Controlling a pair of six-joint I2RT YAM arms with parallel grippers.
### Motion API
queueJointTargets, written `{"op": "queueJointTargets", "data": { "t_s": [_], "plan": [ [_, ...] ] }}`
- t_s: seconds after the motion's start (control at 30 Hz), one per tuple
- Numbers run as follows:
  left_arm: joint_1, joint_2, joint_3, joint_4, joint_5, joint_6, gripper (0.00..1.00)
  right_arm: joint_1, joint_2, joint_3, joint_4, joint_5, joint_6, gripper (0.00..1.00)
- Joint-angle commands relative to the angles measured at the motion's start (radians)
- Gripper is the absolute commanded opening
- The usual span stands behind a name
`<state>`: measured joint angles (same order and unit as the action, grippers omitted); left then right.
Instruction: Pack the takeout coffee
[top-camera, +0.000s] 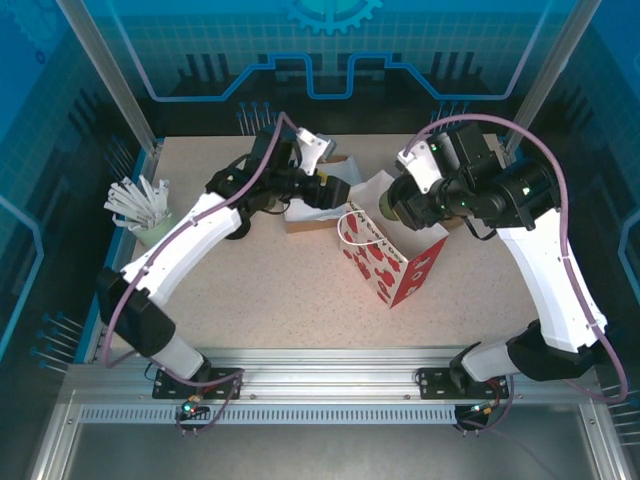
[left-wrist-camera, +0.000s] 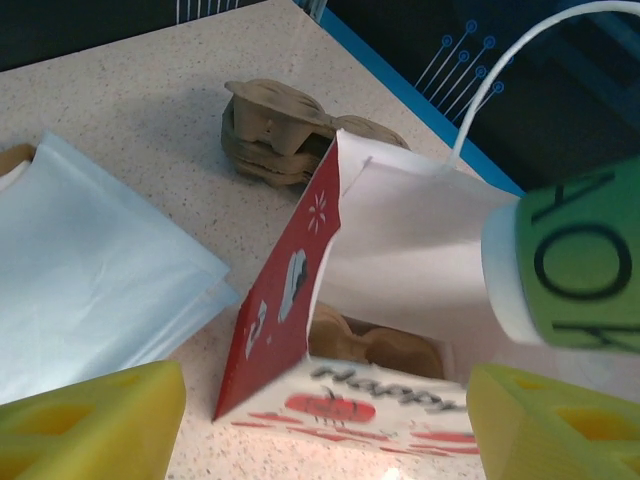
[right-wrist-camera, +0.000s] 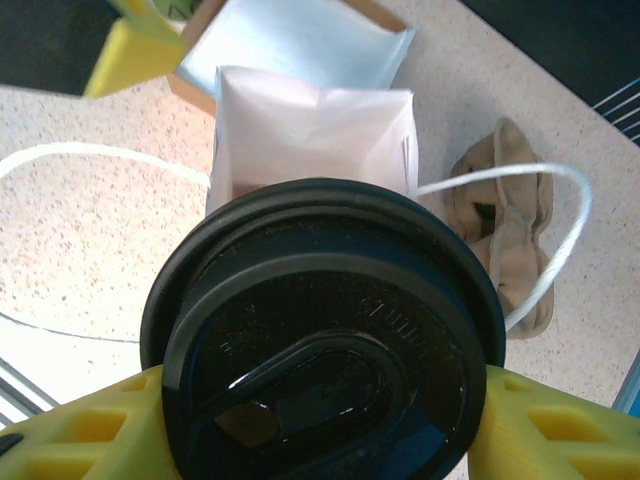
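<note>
**One coffee held over one open bag**

From above, we count one red-and-white gift bag (top-camera: 392, 262) standing near the middle of the worktop (top-camera: 260, 290). The right gripper (top-camera: 393, 206) holds the takeout coffee (top-camera: 386, 208) in the air at the bag's back edge. The left gripper (top-camera: 336, 192) hangs by one cardboard box (top-camera: 305, 215) toward the back edge. One mint cup of white sticks (top-camera: 150, 225) stands at the left edge.

At the left wrist, we see its two yellow fingers (left-wrist-camera: 90, 420) spread wide with nothing between them. The green cup shows at the right, beside the bag's open mouth. One pulp tray (left-wrist-camera: 370, 345) lies inside the bag. One stack of pulp trays (left-wrist-camera: 275, 130) sits beyond it, and pale blue paper (left-wrist-camera: 90, 270) lies to the left.

At the right wrist, two fingers pinch the cup from either side, just below its one black lid (right-wrist-camera: 320, 340). The bag's white mouth and two white cord handles (right-wrist-camera: 560, 220) lie beneath.
</note>
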<state>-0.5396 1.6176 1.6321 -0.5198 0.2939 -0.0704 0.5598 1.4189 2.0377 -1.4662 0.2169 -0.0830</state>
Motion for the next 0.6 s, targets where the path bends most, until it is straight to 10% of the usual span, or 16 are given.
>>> {"op": "queueJointTargets", "data": {
  "t_s": [0.0, 0.57],
  "plan": [
    [-0.006, 0.084, 0.105, -0.080, 0.048, 0.078, 0.74, -0.015, 0.006, -0.026, -0.046, 0.021, 0.006, 0.40],
    [-0.039, 0.376, 0.469, -0.269, 0.119, 0.142, 0.47, -0.045, 0.065, -0.109, -0.073, 0.001, -0.020, 0.40]
  ]
}}
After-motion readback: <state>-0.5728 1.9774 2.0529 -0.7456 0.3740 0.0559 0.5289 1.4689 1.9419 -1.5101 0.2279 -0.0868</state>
